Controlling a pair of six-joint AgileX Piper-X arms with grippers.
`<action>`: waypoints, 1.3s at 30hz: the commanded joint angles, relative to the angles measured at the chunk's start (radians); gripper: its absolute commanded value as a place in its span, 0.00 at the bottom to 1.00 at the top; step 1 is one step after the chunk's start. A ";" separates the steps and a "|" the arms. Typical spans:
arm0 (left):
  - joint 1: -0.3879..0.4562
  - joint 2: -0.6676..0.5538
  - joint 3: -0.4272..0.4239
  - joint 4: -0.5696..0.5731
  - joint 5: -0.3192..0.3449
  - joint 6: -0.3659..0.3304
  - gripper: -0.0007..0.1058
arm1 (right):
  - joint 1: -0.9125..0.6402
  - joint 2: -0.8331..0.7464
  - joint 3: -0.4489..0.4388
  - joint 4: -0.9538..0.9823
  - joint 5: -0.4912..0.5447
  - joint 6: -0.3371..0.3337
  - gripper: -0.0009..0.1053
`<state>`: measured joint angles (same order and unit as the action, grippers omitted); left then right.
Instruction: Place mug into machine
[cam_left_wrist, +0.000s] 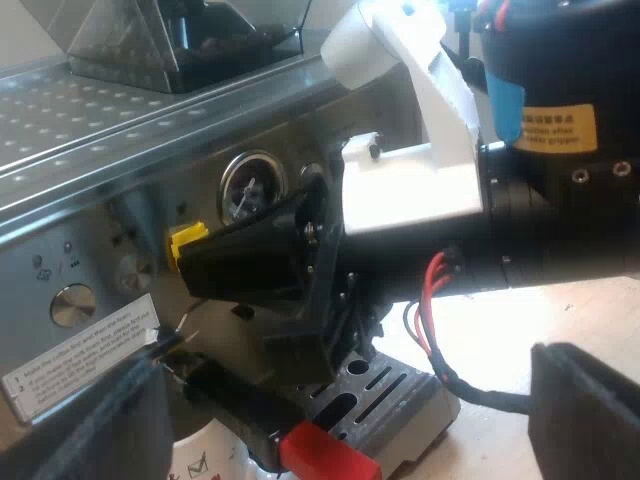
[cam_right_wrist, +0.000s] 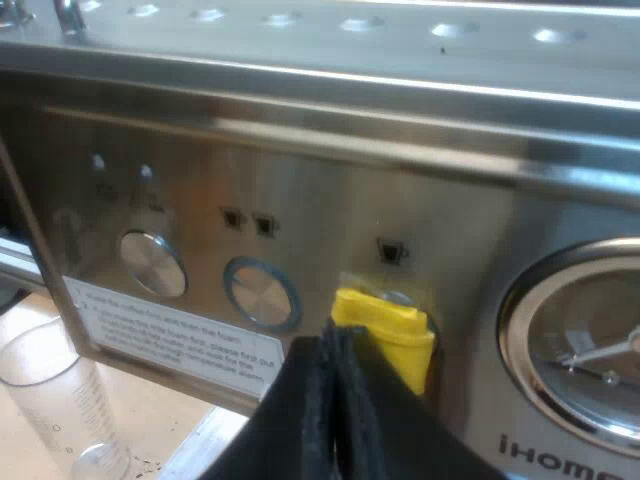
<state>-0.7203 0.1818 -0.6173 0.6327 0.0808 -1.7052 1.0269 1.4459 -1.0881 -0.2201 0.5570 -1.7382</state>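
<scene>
A white mug with a small line drawing stood at the foot of the espresso machine, at about six o'clock from the metal holder. The holder's red end pointed outward over the slotted drip tray. Only a slice of the mug was visible, so it looked placed, though not certainly centred. The left gripper hovered facing it, fingers wide apart and empty, likely to stay clear of the mug. The right gripper, fingers pressed together, met the yellow tab on the panel, touching or just short, seemingly to push it. From that tab, the pressure gauge sat at three o'clock and the measuring glass at eight.
</scene>
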 joint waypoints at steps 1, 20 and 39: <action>-0.003 -0.006 -0.005 -0.007 0.006 -0.002 0.71 | -0.043 0.002 -0.016 -0.030 0.064 -0.017 0.01; -0.003 -0.006 -0.125 -0.016 -0.115 -0.119 0.71 | 0.135 -0.215 -0.016 0.301 -0.030 -0.013 0.87; 0.076 0.321 -0.429 -0.004 -0.292 -0.153 0.71 | -0.161 -0.652 -0.016 0.660 -0.062 -0.020 0.87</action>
<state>-0.6728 0.4898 -1.0250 0.6414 -0.1901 -1.8462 0.9058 0.8191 -1.0933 0.4022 0.5105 -1.7686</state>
